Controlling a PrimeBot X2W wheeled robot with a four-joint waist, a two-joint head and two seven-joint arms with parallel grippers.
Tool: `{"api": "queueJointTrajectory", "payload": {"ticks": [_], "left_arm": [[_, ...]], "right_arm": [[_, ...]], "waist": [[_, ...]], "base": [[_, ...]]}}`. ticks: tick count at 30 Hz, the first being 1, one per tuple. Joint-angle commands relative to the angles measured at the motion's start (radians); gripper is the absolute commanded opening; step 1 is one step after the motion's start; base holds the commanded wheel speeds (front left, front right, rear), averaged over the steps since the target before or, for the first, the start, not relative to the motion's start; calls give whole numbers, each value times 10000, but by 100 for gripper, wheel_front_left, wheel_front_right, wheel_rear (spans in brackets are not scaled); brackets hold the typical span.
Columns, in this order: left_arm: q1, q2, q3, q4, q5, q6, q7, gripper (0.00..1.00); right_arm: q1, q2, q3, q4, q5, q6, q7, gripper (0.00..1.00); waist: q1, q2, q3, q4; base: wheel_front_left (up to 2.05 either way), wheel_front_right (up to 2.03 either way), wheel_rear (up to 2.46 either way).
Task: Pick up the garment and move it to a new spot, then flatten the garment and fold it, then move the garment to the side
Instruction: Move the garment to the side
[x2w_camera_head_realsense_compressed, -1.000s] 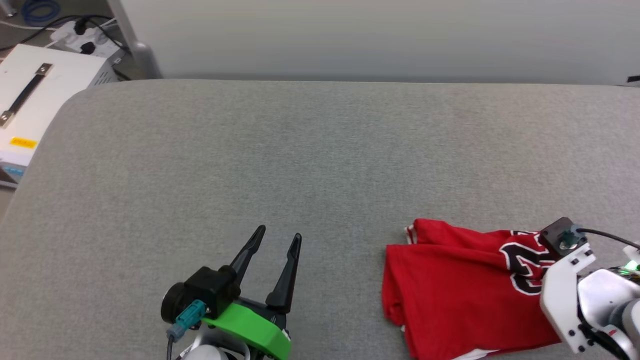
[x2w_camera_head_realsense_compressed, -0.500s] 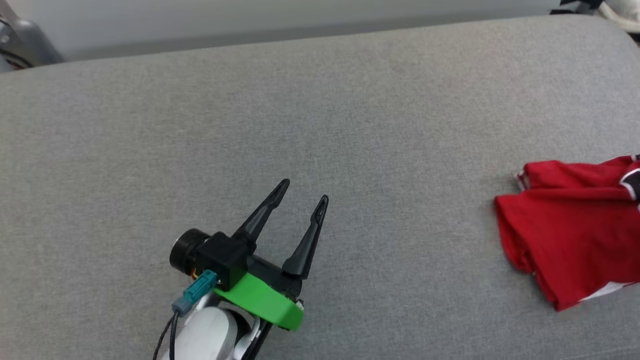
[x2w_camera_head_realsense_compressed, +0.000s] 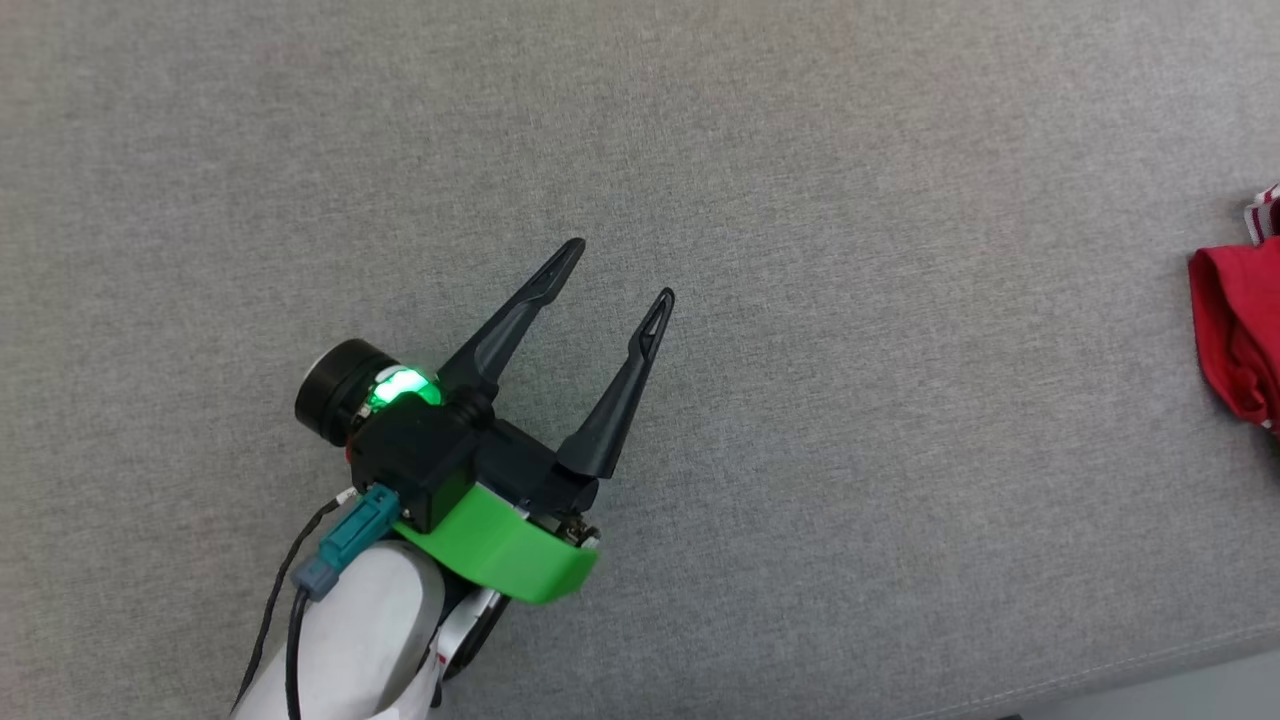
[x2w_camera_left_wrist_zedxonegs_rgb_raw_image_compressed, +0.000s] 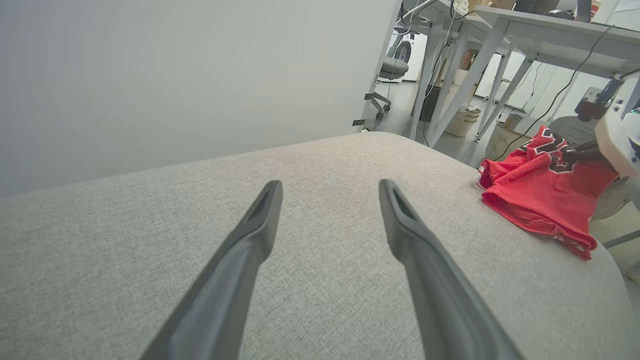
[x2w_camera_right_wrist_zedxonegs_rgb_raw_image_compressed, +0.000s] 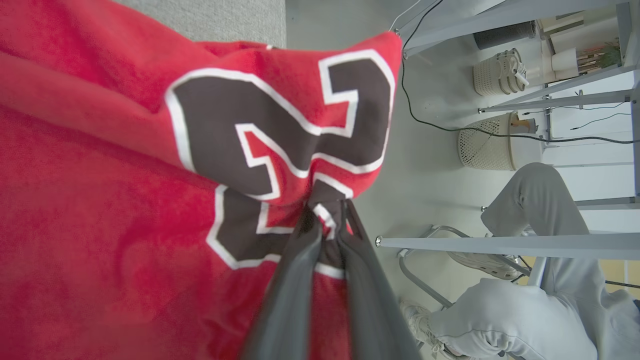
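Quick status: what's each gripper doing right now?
Left gripper: open, holding nothing.
Right gripper: shut on the garment.

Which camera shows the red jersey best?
Left wrist view: most of the jersey shows, bunched. The right wrist view is a close-up of its number, pinched by the right gripper; the head view catches one edge.
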Motion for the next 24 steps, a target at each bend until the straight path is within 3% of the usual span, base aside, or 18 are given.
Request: {"api": "queueJointTrajectory", "payload": {"ticks": [1,7,8,9,10,11,18,24], "left_arm": [[-209,104,44,-118,71,3,61,100],[-223,259,149,-330,32,64,129,100],[-223,270,154,-335,24,69,127,100],[-226,273,158,-333,11,78,120,100],[-232,270,157,-325,-1,82,112,100],[-240,263,156,-306,-14,89,97,100],[-229,132,94,63,-152,100,-141,100],[74,-55,246,855,-425,185,-472,100]], "right_arm": [[-323,204,-185,280,-144,-9,-305,0],[-933,697,-621,1216,-712,-9,-1249,0],[-1003,750,-680,1343,-793,-9,-1307,7],[-1087,808,-761,1481,-893,-9,-1403,40],[-1145,847,-828,1571,-986,-9,-1510,86],[-1213,905,-893,1689,-1092,-9,-1610,100],[-1556,1049,-1006,2196,-1430,-9,-2050,100],[-1709,1186,-646,1990,-1019,-9,-2553,100]], "waist": [[-2,-1,852,-143],[-2,-1,1055,-64],[-2,-1,1060,-54],[-2,-1,1055,-40],[-2,-1,1042,-27],[-2,-1,1012,-16],[-2,-1,443,91],[-2,-1,-759,231]], "base": [[0,0,0],[0,0,0],[0,0,0],[0,0,0],[0,0,0],[0,0,0],[0,0,0],[0,0,0]]}}
